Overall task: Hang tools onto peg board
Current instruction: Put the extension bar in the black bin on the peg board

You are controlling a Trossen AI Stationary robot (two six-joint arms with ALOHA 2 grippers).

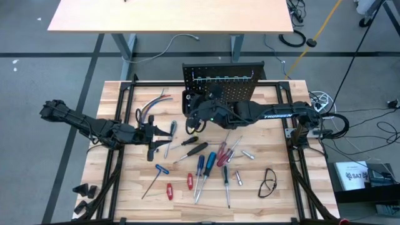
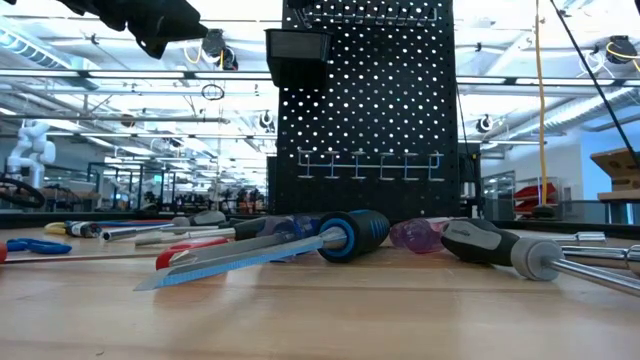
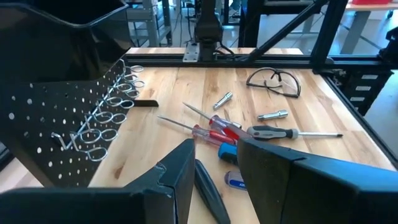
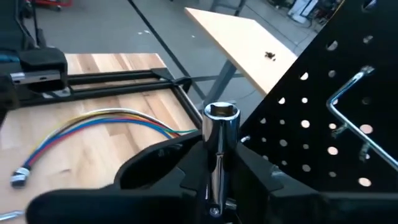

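Observation:
The black peg board (image 1: pixel 225 84) stands upright at the table's far middle, with a row of metal rings (image 3: pixel 115 102) and a small black bin (image 2: pixel 298 55) on its front. Several screwdrivers (image 1: pixel 203 169) with blue, red and black handles lie on the wooden top. My right gripper (image 1: pixel 194 114) is at the board's left part, shut on a silver socket bit (image 4: pixel 219 140). My left gripper (image 1: pixel 157 134) is open and empty, raised above the tools (image 2: pixel 150 22). A black handle (image 3: pixel 208 186) lies on the table below its fingers. My right gripper pinches the silver socket bit between its two fingers (image 4: pixel 186 165), on the lower part of its shaft (image 4: pixel 216 180). The bit's open hexagonal end (image 4: pixel 221 112) sticks out beyond the fingers. The bit is lifted clear, close beside the peg board (image 4: pixel 348 93).
A bundle of coloured wires (image 1: pixel 150 107) lies left of the board. Safety glasses (image 1: pixel 269 182) lie at the near right. Small silver bits (image 3: pixel 222 99) and loose screwdrivers (image 3: pixel 277 132) are scattered over the middle. A black frame rail (image 1: pixel 119 125) runs along the table's sides.

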